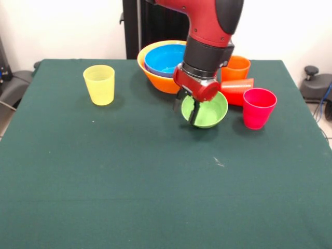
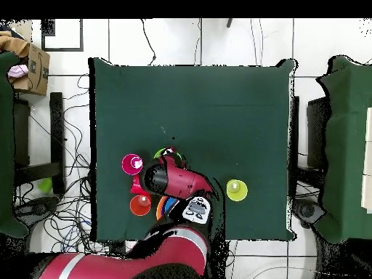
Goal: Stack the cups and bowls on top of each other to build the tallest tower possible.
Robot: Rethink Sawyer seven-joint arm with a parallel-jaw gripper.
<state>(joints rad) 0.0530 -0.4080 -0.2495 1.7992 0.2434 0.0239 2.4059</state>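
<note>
while the things crowd one end of the green bench (image 1: 129, 181), the cloth beyond the light green bowl (image 1: 205, 111) lies bare out to the other edges. the claw (image 1: 191, 110) hangs at that bowl's rim, its dark fingers wide open with one dipping inside, gripping nothing clearly. just beside the green bowl stand the magenta cup (image 1: 258, 107), a red cup (image 1: 237, 91) on its side and an orange cup (image 1: 236, 67); a blue bowl (image 1: 165, 58) sits nested in the yellow-orange bowl (image 1: 161, 78). the yellow cup (image 1: 99, 84) stands well apart. overhead, the arm hides most of the bowls.
</note>
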